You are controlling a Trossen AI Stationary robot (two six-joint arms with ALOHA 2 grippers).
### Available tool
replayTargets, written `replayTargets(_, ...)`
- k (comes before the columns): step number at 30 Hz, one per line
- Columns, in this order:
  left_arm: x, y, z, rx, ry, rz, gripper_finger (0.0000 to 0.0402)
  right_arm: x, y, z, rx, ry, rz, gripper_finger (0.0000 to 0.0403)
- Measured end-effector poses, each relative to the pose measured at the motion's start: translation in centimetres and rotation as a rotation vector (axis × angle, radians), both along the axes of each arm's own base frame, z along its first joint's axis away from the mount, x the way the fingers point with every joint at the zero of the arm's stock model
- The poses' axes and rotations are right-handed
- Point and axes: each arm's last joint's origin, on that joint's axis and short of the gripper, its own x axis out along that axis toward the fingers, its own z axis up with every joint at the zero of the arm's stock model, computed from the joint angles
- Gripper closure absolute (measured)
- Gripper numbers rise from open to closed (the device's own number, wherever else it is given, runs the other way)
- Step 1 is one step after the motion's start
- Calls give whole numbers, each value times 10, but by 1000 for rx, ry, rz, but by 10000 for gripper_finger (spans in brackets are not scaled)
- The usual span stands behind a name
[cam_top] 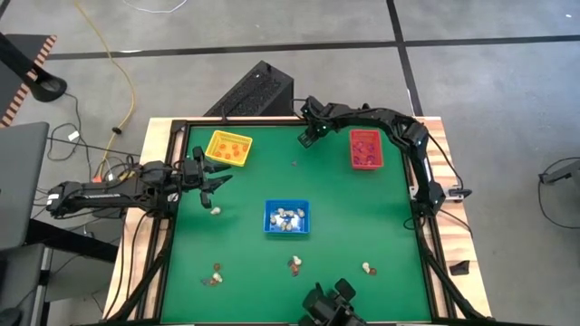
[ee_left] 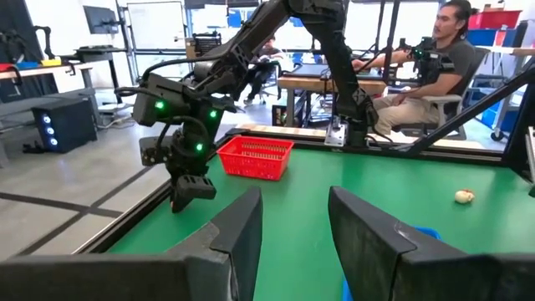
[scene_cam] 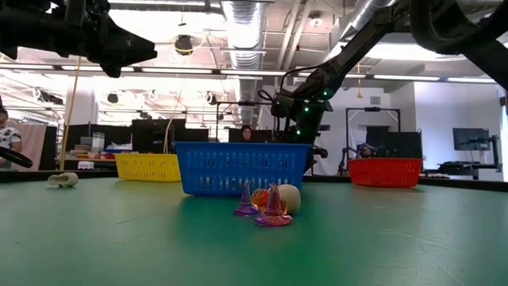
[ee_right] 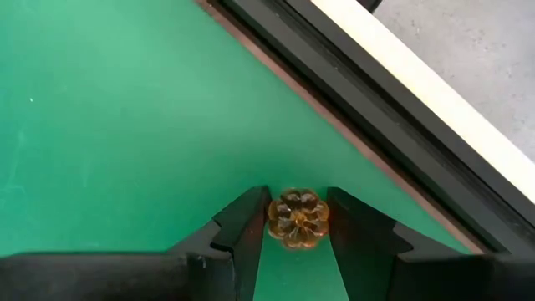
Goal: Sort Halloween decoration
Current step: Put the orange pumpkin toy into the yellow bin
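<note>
My right gripper [ee_right: 298, 219] hangs near the table's far edge [cam_top: 308, 138], between the yellow tray [cam_top: 228, 148] and the red tray [cam_top: 365, 149], shut on a small orange pumpkin trinket [ee_right: 298, 213]. My left gripper [ee_left: 294, 226] is open and touches nothing. It hovers by the left edge [cam_top: 216, 179], just beyond a whitish trinket [cam_top: 216, 210] lying on the mat. The blue tray [cam_top: 286, 217] at mid-table holds several whitish trinkets. More trinkets lie near the near edge [cam_top: 215, 274], [cam_top: 294, 264], [cam_top: 367, 268]. My right gripper pinches the orange pumpkin trinket by its two opposite sides [ee_right: 276, 216] between the fingertips [ee_right: 242, 226]. The fingers come from above, pointing down. In the left wrist view the gripper [ee_left: 188, 191] seems to hang clear of the mat.
The raised black frame [ee_right: 393, 125] runs close beside my right gripper. Purple cone trinkets [scene_cam: 272, 210] and a whitish ball [scene_cam: 290, 197] sit in front of the blue tray. A person [ee_left: 435, 67] sits beyond the table. Bare green mat lies between the trays.
</note>
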Motion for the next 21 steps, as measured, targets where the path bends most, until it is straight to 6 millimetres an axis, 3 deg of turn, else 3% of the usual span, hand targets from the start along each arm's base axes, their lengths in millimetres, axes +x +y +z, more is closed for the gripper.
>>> replayTargets(7, 0, 0, 0, 6, 3, 1, 272, 0, 6, -2, 14, 36, 7, 244)
replayTargets(14, 0, 0, 0, 6, 3, 1, 271, 4, 18, 2, 19, 67, 31, 277)
replayTargets(21, 0, 0, 0, 7, 3, 1, 271, 11, 48, 31, 30, 41, 110, 258)
